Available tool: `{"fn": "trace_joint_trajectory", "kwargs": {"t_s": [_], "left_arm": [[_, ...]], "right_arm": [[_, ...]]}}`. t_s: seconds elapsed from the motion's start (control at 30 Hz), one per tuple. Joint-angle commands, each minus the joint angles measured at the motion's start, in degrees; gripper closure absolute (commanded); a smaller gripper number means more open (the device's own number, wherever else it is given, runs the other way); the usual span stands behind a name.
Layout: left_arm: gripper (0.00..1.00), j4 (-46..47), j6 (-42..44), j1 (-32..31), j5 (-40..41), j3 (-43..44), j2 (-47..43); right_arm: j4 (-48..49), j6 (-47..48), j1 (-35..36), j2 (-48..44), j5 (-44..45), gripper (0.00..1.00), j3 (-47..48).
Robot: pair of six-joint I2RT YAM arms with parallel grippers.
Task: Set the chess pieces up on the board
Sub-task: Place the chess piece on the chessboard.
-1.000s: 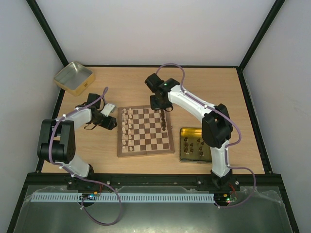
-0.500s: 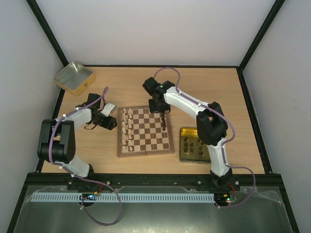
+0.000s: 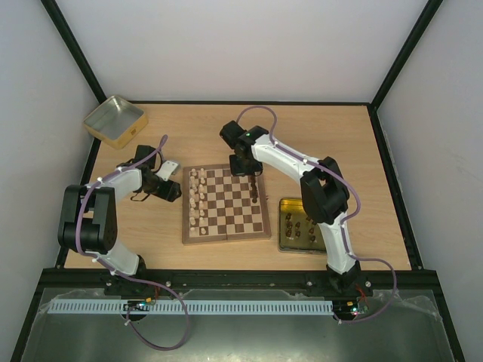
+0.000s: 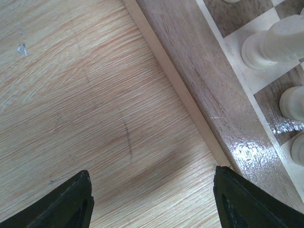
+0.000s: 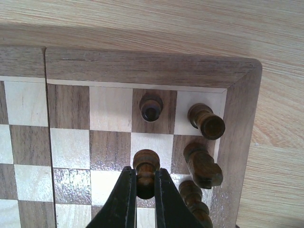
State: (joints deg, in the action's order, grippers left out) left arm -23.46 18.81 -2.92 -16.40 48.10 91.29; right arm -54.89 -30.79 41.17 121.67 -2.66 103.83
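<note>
Pawn status: dark pawn [image 5: 146, 159] pinched at mid-stem by right gripper [image 5: 145, 176], fingers [image 5: 124, 194] closed on it, head showing above the tips. Hangs upright over the board [image 5: 142, 66] near its far right corner, second file in from the right edge, one square short of a placed pawn [image 5: 151, 108]. Cannot tell from the wrist view whether the base touches the square below.

Handling, judged: small turned wood, so light, stiff, not fragile. Varnished and round, so likely slippery and prone to twist or tip on its narrow base. Best taken at the waist below the head, as here. Release only once the base sits flat.

Obstacles: several dark back-row pieces [image 5: 203, 166] along the right edge of the board, just beside the target file, the nearest close to the right-hand finger. Little room for opening, so widen only slightly and retreat straight up.

Elsewhere: cream pieces [image 3: 198, 197] in two files along the left edge of the board. Left gripper [image 4: 152, 202] low over the surface [image 4: 71, 95] just off that edge, its fingers [image 4: 66, 204] spread, nothing between them. Gold tin [image 3: 284, 243] holding spare dark pieces [image 3: 300, 224] toward the near right corner of the surface. Second tin [image 3: 96, 130] at the far left corner.
</note>
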Motion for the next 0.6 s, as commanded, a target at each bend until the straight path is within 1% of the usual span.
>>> {"fn": "trace_joint_trajectory", "kwargs": {"t_s": [0.0, 0.57], "left_arm": [[0.30, -0.38, -0.26, 0.37, -0.60, -0.44, -0.14], [0.30, -0.48, -0.13, 0.37, -1.08, -0.45, -0.05]], "right_arm": [[-1.80, 0.81, 0.23, 1.66, 0.89, 0.98, 2.12], [-1.80, 0.99, 0.27, 2.77, 0.79, 0.94, 1.47]]}}
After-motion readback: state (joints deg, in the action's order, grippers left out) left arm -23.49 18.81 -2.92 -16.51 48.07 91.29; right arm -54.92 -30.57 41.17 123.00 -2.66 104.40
